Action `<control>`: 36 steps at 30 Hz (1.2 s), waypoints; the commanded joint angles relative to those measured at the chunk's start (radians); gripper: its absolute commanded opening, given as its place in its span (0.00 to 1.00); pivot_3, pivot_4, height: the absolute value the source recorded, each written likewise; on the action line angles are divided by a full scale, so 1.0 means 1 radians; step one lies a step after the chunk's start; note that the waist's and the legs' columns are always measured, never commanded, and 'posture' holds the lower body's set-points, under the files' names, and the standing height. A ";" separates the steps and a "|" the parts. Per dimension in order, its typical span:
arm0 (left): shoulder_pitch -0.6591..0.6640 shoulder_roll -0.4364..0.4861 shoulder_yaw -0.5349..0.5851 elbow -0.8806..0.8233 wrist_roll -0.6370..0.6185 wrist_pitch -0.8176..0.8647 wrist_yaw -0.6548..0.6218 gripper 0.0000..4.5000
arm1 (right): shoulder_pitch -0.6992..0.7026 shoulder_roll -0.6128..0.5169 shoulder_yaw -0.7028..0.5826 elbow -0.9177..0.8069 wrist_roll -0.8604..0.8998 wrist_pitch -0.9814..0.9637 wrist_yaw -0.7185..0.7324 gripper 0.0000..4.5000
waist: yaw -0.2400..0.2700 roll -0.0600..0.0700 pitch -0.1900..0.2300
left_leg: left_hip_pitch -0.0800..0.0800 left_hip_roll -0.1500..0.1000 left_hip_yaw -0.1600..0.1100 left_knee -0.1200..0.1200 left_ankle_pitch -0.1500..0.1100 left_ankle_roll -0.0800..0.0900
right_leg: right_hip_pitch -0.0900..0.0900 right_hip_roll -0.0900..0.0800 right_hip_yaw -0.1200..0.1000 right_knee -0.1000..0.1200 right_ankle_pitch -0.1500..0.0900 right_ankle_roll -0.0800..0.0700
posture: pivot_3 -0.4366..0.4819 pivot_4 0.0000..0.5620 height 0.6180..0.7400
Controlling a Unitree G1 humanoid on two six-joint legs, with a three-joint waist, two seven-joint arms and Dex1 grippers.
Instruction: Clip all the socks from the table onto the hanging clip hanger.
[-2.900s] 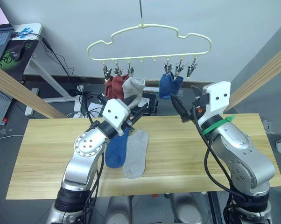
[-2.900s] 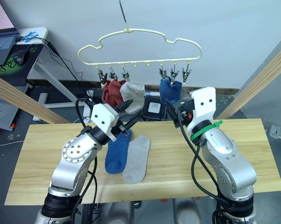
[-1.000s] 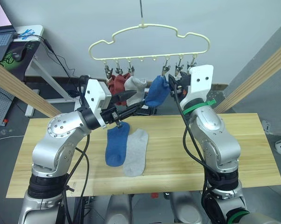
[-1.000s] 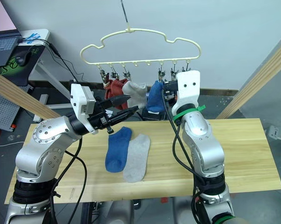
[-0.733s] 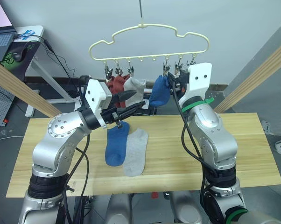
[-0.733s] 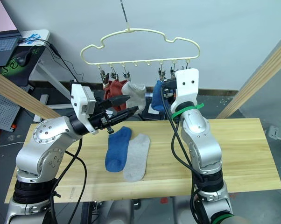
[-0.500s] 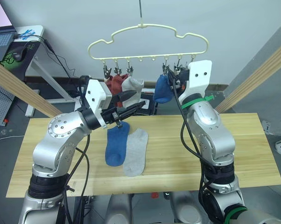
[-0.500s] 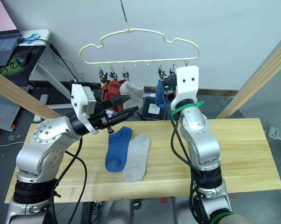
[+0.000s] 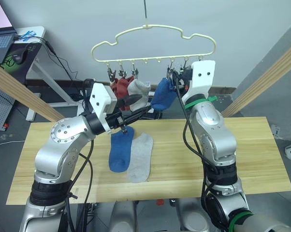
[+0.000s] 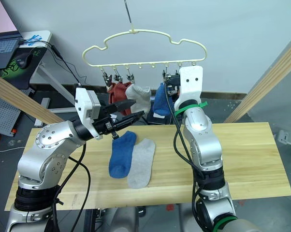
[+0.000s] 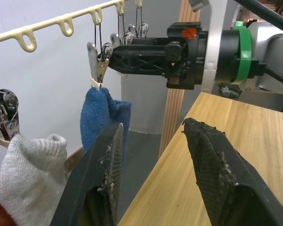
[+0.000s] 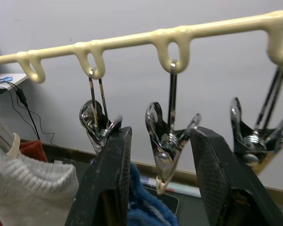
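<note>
while the right gripper (image 12: 155,188) sits raised at the clip hanger (image 9: 152,30), we see its jaws parted around an empty metal clip (image 12: 169,141), gripping nothing. just beside it a blue sock (image 9: 163,94) hangs clipped, with a grey sock (image 9: 138,87) and two red socks (image 9: 120,86) further along. left gripper (image 11: 153,174) hovers released below them. on the table (image 9: 261,159) lie a second blue sock (image 9: 120,150) and a second grey sock (image 9: 140,157), touching.

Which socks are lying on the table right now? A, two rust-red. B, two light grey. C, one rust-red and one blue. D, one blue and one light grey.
D: a blue sock and a light grey sock lie side by side on the table, while the others hang from the clip hanger.
</note>
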 commanded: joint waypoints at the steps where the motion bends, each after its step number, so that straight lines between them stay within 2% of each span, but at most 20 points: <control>1: 0.013 0.002 0.002 -0.037 -0.003 -0.021 -0.003 0.50 | -0.031 0.019 -0.006 -0.010 0.003 -0.038 -0.014 0.44 | 0.000 0.000 0.000 | 0.000 0.000 0.000 0.000 0.000 0.000 | 0.000 0.000 0.000 0.000 0.000 0.000 | 0.41 0.60 1.00; 30: 0.040 0.002 0.003 -0.045 0.002 -0.027 0.000 0.50 | -0.082 0.074 -0.036 0.061 0.015 -0.088 -0.011 0.44 | 0.001 0.000 0.000 | 0.000 0.000 0.000 -0.001 0.000 0.000 | 0.000 0.000 0.000 0.000 0.000 0.000 | 0.42 0.60 1.00; 33: 0.045 0.000 0.000 -0.045 0.008 -0.033 0.003 0.50 | -0.082 0.076 -0.036 0.060 0.014 -0.092 -0.012 0.32 | 0.001 0.000 0.000 | 0.000 0.000 0.000 -0.001 0.000 0.000 | 0.000 0.000 0.000 0.000 0.000 0.000 | 0.42 0.60 1.00; 36: 0.052 -0.003 -0.004 -0.049 0.012 -0.036 0.007 0.50 | -0.080 0.078 -0.036 0.056 0.013 -0.092 -0.013 0.10 | 0.001 0.000 0.000 | 0.000 0.000 0.000 -0.001 0.000 0.000 | 0.000 0.000 0.000 0.000 0.000 0.000 | 0.41 0.60 1.00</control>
